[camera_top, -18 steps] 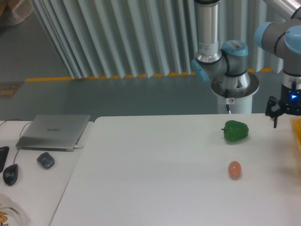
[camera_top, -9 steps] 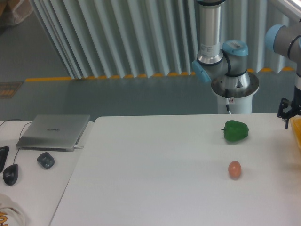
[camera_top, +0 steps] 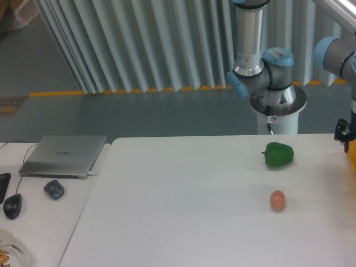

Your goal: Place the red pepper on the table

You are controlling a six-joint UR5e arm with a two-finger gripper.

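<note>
You are at the reach-and-pick step: the gripper sits at the frame's right edge, well right of the green pepper, above the table. It is mostly cut off, so you cannot tell whether it is spread or clenched. The red pepper is nowhere in view, presumably beyond that edge. Next you need a grasp there, then a carry toward bare tabletop left of the green pepper.

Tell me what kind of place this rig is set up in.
Likely a lab or industrial workshop. The arm's base stands on a grey floor with a yellow safety line before a ribbed metal wall; a side desk holds a laptop and mice.
</note>
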